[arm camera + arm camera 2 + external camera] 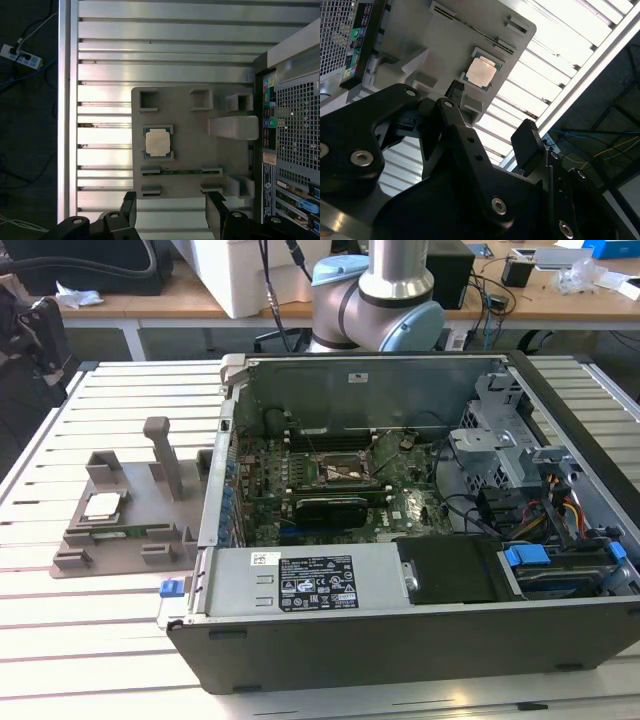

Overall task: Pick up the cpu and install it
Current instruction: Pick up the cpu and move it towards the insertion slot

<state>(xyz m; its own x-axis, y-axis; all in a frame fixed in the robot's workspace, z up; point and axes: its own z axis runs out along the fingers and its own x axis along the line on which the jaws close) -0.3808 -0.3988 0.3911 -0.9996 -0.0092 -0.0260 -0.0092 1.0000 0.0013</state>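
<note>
The arm [385, 290] is a smooth silver-grey tube meeting rounded grey joint housings, one with a pale blue cap [335, 268]; the pincer [172, 215] is matt black, built of flat angular links; round silver screws [362, 158] dot its plates; its fingers [527, 145] end in blocky black pads.

The claw [492, 109] hides part of the grey tray [420, 35] in the second wrist view.

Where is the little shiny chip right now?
In the exterior view, the cpu lies on the grey tray, at the exterior view's left of the open computer case.
</note>
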